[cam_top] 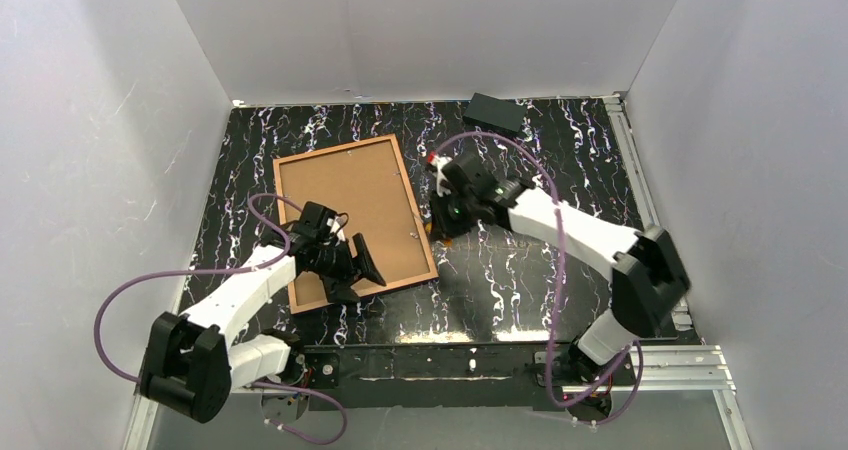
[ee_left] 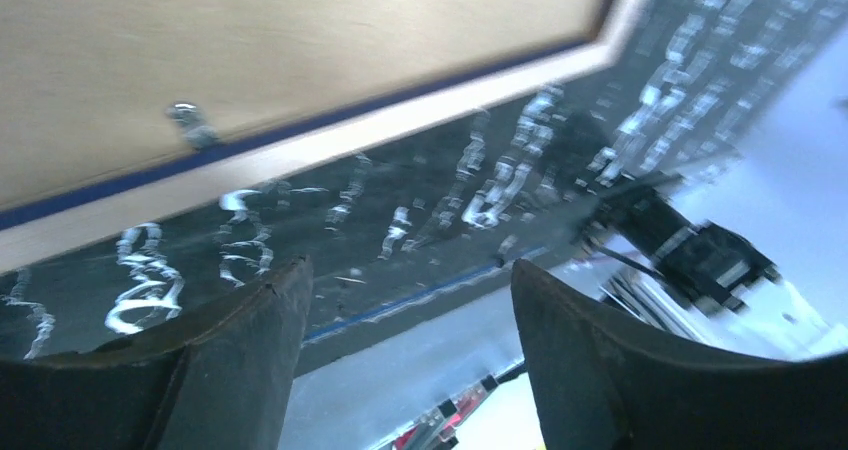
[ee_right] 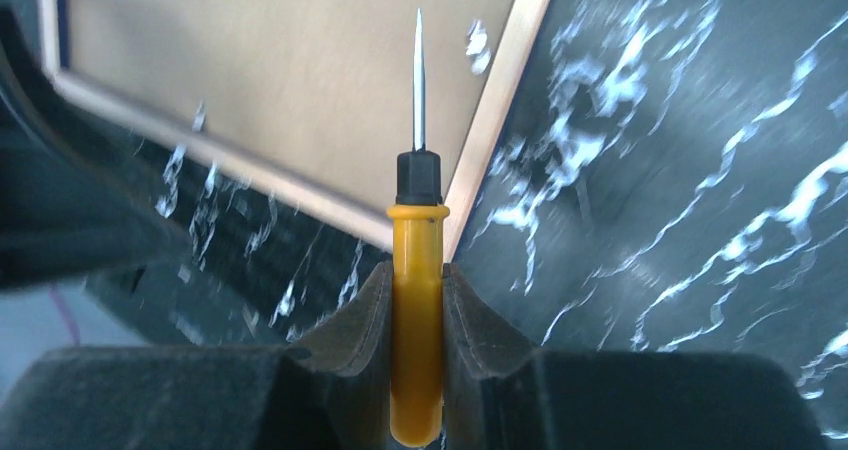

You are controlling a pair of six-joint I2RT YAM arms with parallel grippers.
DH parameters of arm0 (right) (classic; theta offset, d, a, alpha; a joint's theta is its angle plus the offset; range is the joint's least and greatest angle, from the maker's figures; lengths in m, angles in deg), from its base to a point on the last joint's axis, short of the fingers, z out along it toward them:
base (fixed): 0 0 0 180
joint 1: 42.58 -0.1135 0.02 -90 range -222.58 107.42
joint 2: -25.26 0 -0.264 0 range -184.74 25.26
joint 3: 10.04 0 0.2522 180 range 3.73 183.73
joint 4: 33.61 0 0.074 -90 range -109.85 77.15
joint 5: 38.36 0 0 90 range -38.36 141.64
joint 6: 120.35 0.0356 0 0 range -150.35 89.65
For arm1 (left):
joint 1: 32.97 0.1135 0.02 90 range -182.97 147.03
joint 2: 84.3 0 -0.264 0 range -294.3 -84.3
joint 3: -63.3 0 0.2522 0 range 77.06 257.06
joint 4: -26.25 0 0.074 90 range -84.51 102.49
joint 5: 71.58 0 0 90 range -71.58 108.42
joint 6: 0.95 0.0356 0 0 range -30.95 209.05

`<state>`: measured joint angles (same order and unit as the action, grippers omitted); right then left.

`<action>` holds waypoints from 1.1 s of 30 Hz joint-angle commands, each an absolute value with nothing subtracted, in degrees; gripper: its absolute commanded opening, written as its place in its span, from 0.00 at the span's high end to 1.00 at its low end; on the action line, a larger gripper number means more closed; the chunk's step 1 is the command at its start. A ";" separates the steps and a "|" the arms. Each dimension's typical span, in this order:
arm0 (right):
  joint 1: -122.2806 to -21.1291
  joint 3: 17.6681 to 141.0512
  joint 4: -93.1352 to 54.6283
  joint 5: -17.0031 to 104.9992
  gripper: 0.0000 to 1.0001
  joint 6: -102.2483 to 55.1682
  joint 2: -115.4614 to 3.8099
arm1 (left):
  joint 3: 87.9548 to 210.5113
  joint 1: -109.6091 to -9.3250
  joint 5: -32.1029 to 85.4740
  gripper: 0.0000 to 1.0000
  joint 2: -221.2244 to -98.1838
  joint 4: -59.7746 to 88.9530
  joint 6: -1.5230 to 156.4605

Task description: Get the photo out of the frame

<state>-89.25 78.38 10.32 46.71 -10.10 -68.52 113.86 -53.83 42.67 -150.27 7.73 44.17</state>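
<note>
Your tabletop (cam_top: 590,150), black marbled, carries: frame (ee_left: 300,150), face down left of centre, near edge partly hidden by the arm; photo (cam_top: 345,205) inside it, you see only its board back; left gripper (cam_top: 355,273), jaws apart over that edge; right gripper (ee_right: 416,285), clamped on orange-handled awl (ee_right: 417,240).

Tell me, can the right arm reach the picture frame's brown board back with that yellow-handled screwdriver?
Probably yes. The right gripper, shut on the yellow-handled screwdriver, sits beside the frame's right edge, its tip pointing at the brown board back; nothing lies between.
</note>
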 commanded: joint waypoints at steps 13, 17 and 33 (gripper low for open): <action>-90.31 39.25 -13.58 9.25 0.99 0.13 -34.90 | 127.80 -69.05 64.15 0.13 -139.94 6.73 66.50; -91.78 36.34 -18.12 5.01 0.99 2.52 -30.77 | 130.59 -72.01 69.11 0.13 -142.92 6.87 70.78; -100.04 41.14 -23.31 -5.12 0.99 1.94 -37.21 | 135.72 -81.33 80.15 0.26 -152.64 -1.56 78.58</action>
<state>-98.91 37.75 -19.09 -1.48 2.49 -35.54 133.58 -79.95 73.69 -151.91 5.00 75.27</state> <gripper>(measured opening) 0.251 0.778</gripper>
